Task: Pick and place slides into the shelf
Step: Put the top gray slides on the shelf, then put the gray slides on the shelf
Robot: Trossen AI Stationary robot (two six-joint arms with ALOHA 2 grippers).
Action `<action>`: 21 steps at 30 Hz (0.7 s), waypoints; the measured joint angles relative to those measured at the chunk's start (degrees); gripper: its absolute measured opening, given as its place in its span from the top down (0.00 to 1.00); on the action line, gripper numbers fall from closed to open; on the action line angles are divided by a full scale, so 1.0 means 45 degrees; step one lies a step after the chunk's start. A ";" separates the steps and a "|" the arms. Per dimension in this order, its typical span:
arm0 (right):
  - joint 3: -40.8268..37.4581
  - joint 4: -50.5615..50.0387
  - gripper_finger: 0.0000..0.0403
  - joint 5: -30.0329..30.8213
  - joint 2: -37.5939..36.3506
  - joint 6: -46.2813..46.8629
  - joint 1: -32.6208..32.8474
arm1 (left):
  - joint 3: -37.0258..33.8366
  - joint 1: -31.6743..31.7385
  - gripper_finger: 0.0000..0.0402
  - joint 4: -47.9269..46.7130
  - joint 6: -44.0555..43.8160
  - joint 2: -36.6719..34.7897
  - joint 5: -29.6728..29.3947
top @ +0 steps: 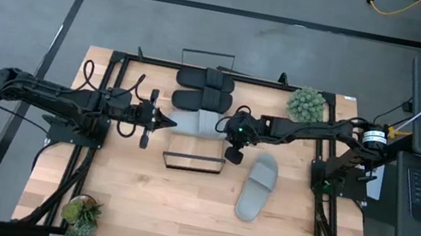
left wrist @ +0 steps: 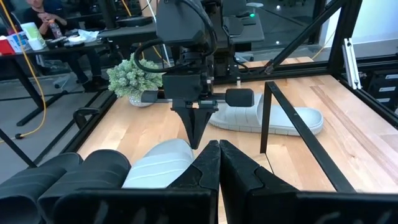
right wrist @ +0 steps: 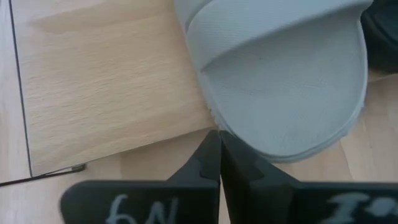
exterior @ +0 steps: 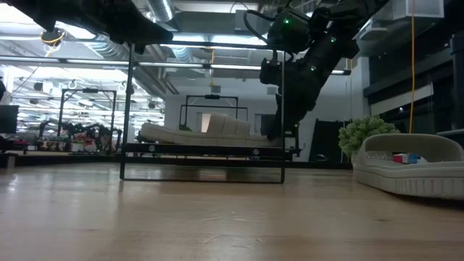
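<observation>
Three of the four slides already lie on the shelf [top: 194,164], which stands in the middle of the high view: two black slides [top: 203,89] in the upper part and one grey slide [top: 194,121] just below them, near the centre. The last grey slide [top: 257,186] is not yet placed; it lies on the table [top: 135,200], right of the shelf and a little below the centre of the frame. So, as I judge it, most of the task is done, and one slide is left to pick and place in the free lower part of the shelf.

Both arms reach in toward the middle of the picture. The left gripper [top: 169,121] comes from the left side, stretched out almost level, and its tip is at the left end of the placed grey slide; its fingers are pressed together and hold nothing. The right gripper [top: 232,151] comes from the right, bent down at the wrist, and points at the right edge of the same slide. Its fingers are also closed, with nothing between them.
</observation>
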 joint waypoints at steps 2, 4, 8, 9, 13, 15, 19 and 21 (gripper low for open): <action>0.0000 0.0000 0.99 0.0014 0.0000 0.0216 0.0000 | 0.0002 0.0000 1.00 0.0000 0.0000 0.0003 0.0000; 0.0000 -0.0039 0.99 0.0023 -0.0089 0.0291 0.0000 | -0.0001 0.0000 1.00 0.0000 0.0000 0.0003 0.0000; 0.0214 -0.0435 0.99 0.0090 -0.0385 0.0351 0.0000 | 0.0004 0.0000 1.00 0.0000 0.0005 0.0000 0.0000; 0.0337 -0.0615 0.99 0.0097 -0.0472 0.0405 0.0000 | 0.0000 0.0000 1.00 -0.0002 0.0004 0.0003 0.0000; 0.0833 -0.1690 0.99 0.0475 -0.0877 0.0515 0.0000 | -0.0001 -0.0005 1.00 -0.0038 0.0005 -0.0002 0.0000; 0.1064 -0.2236 0.99 0.0692 -0.1098 0.0455 0.0000 | -0.0001 -0.0005 1.00 -0.0035 0.0005 -0.0002 0.0000; 0.1494 -0.2993 0.99 0.0747 -0.1499 0.0247 0.0000 | -0.0001 0.0000 1.00 -0.0020 0.0005 -0.0002 0.0000; 0.1753 -0.3412 0.99 0.0758 -0.1729 0.0231 0.0000 | -0.0001 -0.0005 1.00 -0.0005 0.0005 -0.0002 0.0000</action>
